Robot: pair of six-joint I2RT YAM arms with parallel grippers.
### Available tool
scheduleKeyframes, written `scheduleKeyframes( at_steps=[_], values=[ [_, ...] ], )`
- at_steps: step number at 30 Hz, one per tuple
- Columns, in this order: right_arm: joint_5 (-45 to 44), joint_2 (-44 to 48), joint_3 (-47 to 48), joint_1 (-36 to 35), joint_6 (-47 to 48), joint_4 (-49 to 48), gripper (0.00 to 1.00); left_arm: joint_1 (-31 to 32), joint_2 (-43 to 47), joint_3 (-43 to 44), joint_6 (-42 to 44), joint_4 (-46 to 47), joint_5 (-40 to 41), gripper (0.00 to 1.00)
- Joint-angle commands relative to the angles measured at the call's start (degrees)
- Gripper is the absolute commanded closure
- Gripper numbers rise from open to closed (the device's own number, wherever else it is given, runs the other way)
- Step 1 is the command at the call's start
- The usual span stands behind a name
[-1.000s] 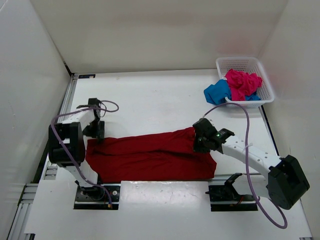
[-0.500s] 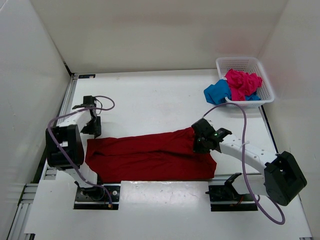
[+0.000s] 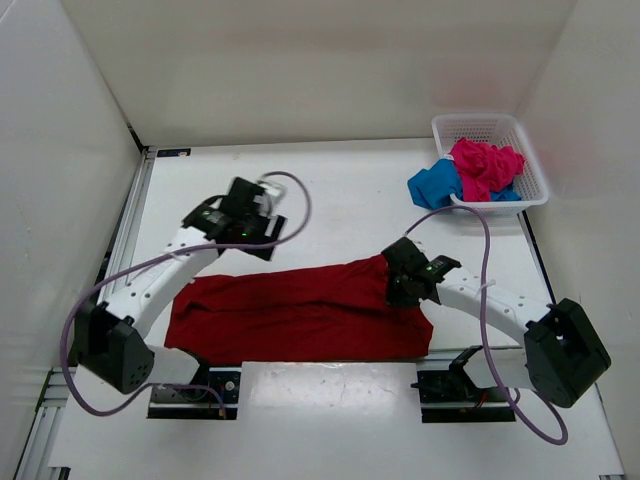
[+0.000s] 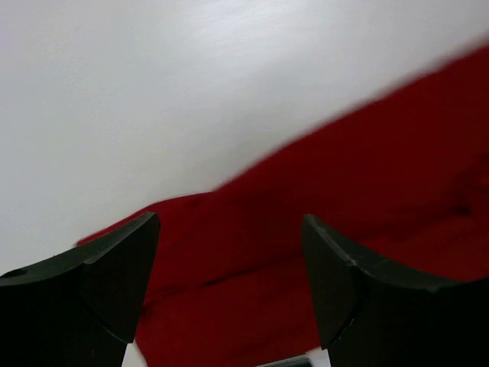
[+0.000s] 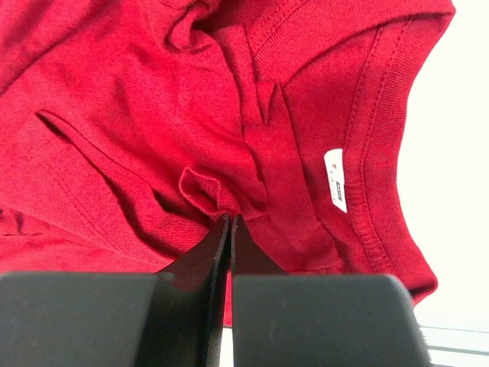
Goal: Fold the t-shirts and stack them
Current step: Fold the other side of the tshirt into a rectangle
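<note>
The dark red t-shirt (image 3: 300, 312) lies folded lengthwise in a long band across the near table. My right gripper (image 3: 400, 284) is at its right end, near the collar. In the right wrist view it (image 5: 231, 220) is shut on a small fold of the red fabric (image 5: 153, 115), next to the white neck label (image 5: 336, 180). My left gripper (image 3: 258, 224) is open and empty, just behind the shirt's far edge. In the left wrist view it (image 4: 229, 283) hangs over the red cloth (image 4: 367, 176). The pink shirt (image 3: 484, 166) and the blue shirt (image 3: 434, 185) are bunched in and over the basket.
The white mesh basket (image 3: 478, 124) stands at the back right corner, with the blue shirt spilling over its left rim onto the table. White walls close in the left, back and right. A white panel (image 3: 330, 378) covers the near edge between the arm bases.
My left arm has swung from the shirt's far-left end up and right towards the middle of the table, gripper open. The right gripper has stayed shut on the shirt's right end.
</note>
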State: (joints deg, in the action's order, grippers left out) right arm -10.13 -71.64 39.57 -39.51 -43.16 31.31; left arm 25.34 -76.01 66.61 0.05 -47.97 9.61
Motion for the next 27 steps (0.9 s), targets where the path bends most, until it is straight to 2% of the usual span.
scheduleKeyframes(
  at_steps=[1, 6, 10, 19, 27],
  values=[
    [-0.59, -1.39, 0.51, -0.22, 0.09, -0.89, 1.0, 8.83, -4.57, 5.98, -0.05, -7.84, -17.11, 0.19],
    [0.64, -4.3, -0.19, -0.22, -2.28, -2.65, 1.0, 19.98, -18.79, 13.96, -0.05, -5.3, -26.47, 0.27],
    [2.83, -4.83, -1.33, -0.22, -5.53, -4.23, 1.0, 23.95, -26.62, 18.37, -0.05, -1.79, -29.55, 0.31],
    [6.44, -9.14, -2.83, -0.22, -8.69, -5.38, 1.0, 26.51, -37.8, 26.37, -0.05, 3.05, -26.49, 0.35],
    [6.44, -6.32, -4.5, 0.31, -11.16, -5.38, 1.0, 26.51, -40.97, 26.38, -0.05, 7.7, -19.81, 0.35]
  ],
)
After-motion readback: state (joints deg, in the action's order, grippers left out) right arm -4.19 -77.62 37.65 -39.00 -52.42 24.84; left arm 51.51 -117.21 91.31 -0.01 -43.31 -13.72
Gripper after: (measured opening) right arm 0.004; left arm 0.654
